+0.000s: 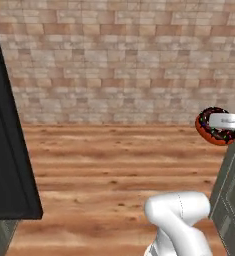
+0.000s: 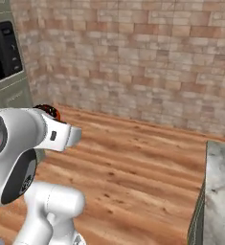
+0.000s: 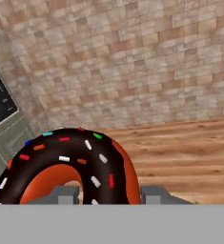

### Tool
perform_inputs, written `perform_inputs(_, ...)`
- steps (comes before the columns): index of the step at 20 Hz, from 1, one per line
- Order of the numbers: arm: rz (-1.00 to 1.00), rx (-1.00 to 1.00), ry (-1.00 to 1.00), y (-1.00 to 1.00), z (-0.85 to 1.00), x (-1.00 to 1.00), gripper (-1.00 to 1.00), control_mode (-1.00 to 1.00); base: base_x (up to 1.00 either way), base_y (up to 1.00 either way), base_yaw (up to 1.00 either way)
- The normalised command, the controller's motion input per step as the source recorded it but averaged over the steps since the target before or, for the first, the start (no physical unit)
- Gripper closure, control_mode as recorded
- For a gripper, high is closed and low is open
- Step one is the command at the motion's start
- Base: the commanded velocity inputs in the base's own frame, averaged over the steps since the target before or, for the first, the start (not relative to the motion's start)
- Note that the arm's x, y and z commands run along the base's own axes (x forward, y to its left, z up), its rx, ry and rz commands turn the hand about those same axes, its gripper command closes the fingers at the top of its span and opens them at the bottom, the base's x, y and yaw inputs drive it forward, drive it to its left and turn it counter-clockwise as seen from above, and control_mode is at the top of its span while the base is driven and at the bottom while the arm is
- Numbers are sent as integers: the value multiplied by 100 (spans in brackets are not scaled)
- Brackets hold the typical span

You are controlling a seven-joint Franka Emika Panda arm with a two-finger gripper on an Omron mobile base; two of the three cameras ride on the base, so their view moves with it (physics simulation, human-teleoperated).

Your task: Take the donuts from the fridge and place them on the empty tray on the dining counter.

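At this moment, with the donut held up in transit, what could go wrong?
1. The donut sits between the jaws by one side of its ring, most of it overhanging; a jolt might tip it out onto the wooden floor.
2. The marble counter edge lies close on the right; a swing could clip it.

Brick wall behind wooden floor; black oven left.
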Motion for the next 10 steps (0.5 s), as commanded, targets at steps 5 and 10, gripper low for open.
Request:
perform_inputs(5,0,0,0,0,0,0,100,100,0,0,-100)
perform_inputs(10,0,0,0,0,0,0,100,100,0,-7,-91)
